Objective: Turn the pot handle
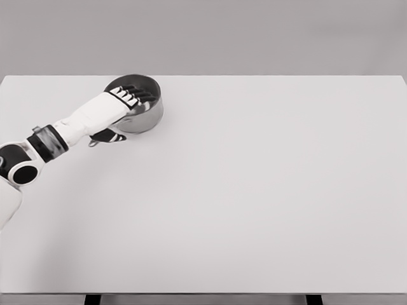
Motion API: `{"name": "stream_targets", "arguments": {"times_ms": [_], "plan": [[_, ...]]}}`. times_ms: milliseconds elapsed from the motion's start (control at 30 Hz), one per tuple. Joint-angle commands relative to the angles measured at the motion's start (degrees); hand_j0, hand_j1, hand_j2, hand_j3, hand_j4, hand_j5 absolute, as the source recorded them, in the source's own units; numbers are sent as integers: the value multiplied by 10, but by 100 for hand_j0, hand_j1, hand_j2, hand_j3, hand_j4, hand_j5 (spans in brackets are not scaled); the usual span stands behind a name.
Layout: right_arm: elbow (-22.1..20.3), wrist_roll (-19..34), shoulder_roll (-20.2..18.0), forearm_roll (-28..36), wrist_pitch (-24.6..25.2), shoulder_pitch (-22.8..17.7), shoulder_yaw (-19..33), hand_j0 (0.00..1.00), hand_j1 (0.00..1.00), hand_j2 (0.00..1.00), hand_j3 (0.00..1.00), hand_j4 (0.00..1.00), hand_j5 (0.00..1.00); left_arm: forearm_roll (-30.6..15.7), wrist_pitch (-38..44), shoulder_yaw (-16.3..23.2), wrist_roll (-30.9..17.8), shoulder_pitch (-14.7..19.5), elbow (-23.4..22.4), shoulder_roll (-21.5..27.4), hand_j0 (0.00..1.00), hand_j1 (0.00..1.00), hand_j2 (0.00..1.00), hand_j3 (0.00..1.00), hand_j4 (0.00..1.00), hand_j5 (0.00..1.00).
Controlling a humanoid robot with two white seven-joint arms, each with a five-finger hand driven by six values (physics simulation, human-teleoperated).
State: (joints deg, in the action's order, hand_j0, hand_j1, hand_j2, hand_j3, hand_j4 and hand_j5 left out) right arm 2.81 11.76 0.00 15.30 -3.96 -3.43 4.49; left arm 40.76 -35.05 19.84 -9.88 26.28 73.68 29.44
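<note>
Left hand (130, 96) lies flat over the pot (141, 109), fingers (141, 95) stretched out across its open mouth, gripping nothing. Pot sits upper left, near the table's (267, 203) far edge; the hand's dark thumb (107, 135) pokes out lower-left beneath the wrist. Wide tabletop stretches right.

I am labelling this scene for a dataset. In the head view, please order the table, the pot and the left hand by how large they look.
1. table, by far the largest; it fills most of the view.
2. pot.
3. left hand, reaching over the pot's rim; it looks slightly smaller than the pot, but they overlap, so this is unsure.
</note>
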Motion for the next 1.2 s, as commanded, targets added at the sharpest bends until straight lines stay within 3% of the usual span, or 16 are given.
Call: {"name": "stream_targets", "arguments": {"times_ms": [0,1167], "plan": [[0,0,0,0,0,0,0,100,100,100,100,100,100,-3,1,-4,0,0,0,2,100,100,100,100,100,100],[0,0,0,0,0,0,0,100,100,100,100,100,100,5,1,-4,0,-2,0,45,100,100,100,100,100,100]]}}
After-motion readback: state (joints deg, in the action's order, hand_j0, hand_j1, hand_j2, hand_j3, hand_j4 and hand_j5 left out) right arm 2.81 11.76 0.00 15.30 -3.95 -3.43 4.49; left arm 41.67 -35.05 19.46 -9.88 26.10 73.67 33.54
